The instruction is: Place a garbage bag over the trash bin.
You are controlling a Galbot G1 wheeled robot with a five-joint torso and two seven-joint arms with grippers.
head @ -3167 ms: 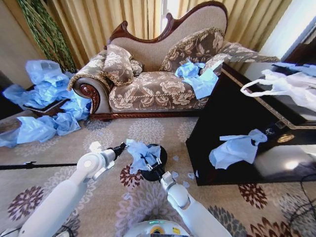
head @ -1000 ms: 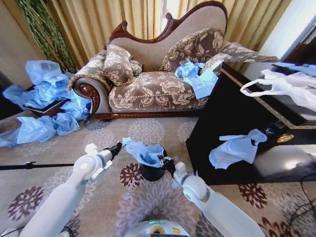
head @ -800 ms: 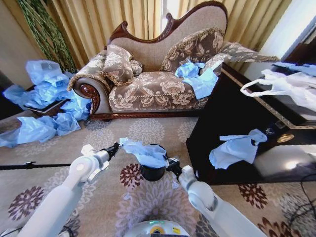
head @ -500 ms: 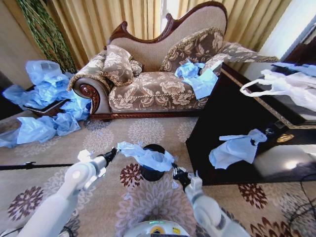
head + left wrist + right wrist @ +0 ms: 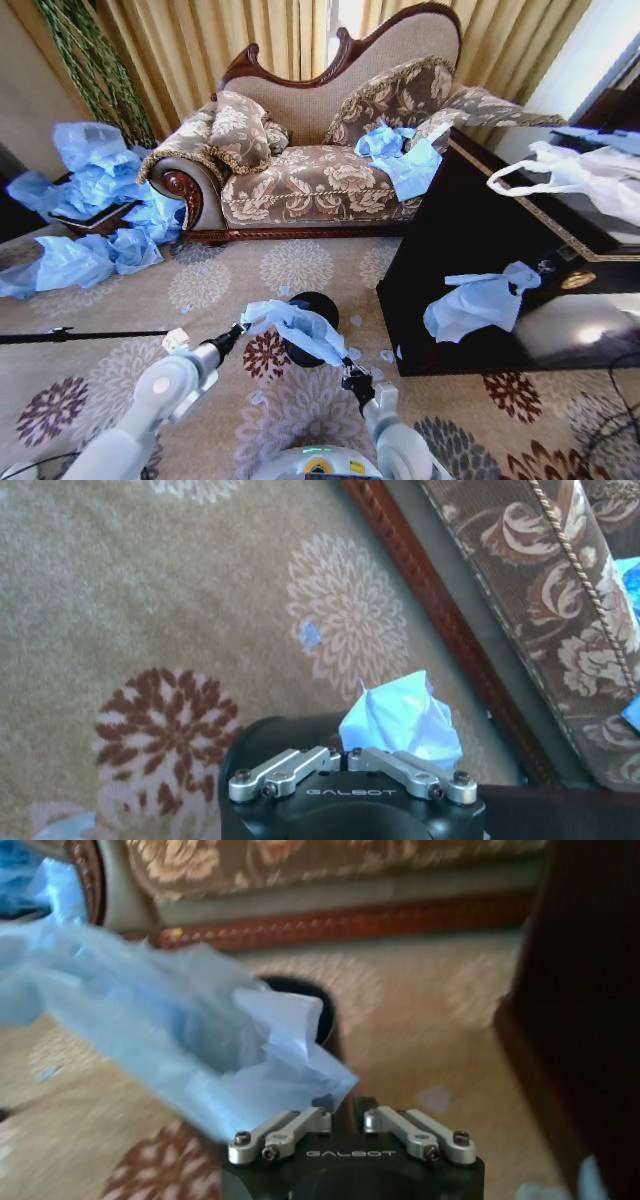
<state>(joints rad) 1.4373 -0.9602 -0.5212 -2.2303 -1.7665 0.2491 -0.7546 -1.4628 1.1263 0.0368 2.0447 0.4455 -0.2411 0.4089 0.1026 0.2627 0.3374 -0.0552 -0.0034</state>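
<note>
Sofa [image 5: 320,150]: far beyond both my jaws, upholstered in a floral pattern, with a crumpled blue bag [image 5: 400,160] lying on its seat. Dark cabinet [image 5: 470,260]: off to the outer side of my right gripper [image 5: 352,380], carrying another blue bag [image 5: 478,303] on its front and a white plastic bag [image 5: 570,180] with loop handles on top. Heap of blue bags [image 5: 90,200]: on the floor beyond my left gripper [image 5: 240,328], beside the sofa arm. Carpet [image 5: 120,370]: patterned with flower medallions, under everything, with small pale scraps scattered near the bin. Trash bin [image 5: 310,305]: black, round, standing on the carpet just beyond the span between my two sets of jaws; whether anything sits inside it I cannot tell, since the bag hangs across it. Garbage bag [image 5: 295,328]: light blue, crinkled, stretched in the air between my grippers and above the near side of the bin, not over its rim. Left jaws: clamped on one corner of the bag. Right jaws: slightly open and opening at the opposite edge, the plastic billowing out just ahead of them.
</note>
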